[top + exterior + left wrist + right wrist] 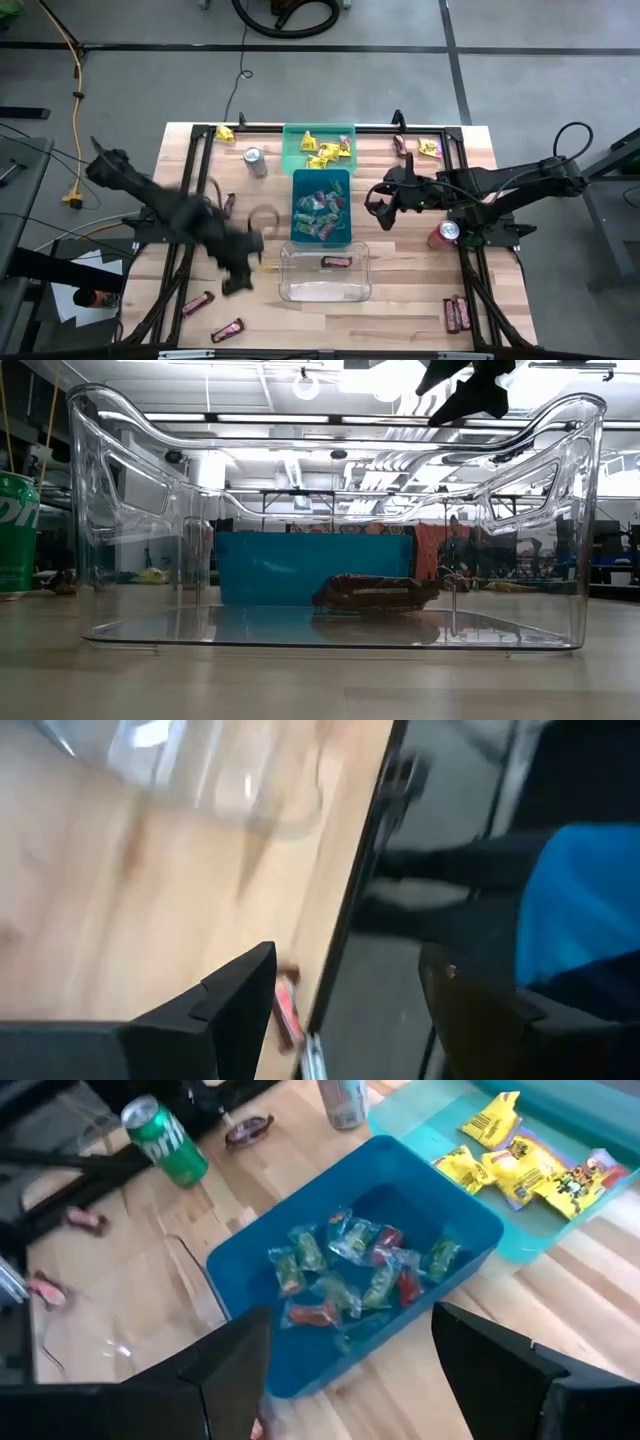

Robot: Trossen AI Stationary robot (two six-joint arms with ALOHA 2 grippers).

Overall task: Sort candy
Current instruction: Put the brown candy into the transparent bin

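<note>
Candy (318, 152) mostly binned, brown bars loose on tabletop (400, 300); both claws part open, empty.
Left claw (240, 268) near clear bin, right claw (381, 210) beside blue bin (wrappers light, crinkly, likely slippery; pinch bars across the middle).

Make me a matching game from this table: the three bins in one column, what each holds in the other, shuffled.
Bins:
1. green bin
2. blue bin
3. clear bin

Contents:
A. one dark red-brown bar
B. yellow packets
C. mixed green, pink and red packets

Pairs: 1-B, 2-C, 3-A
</note>
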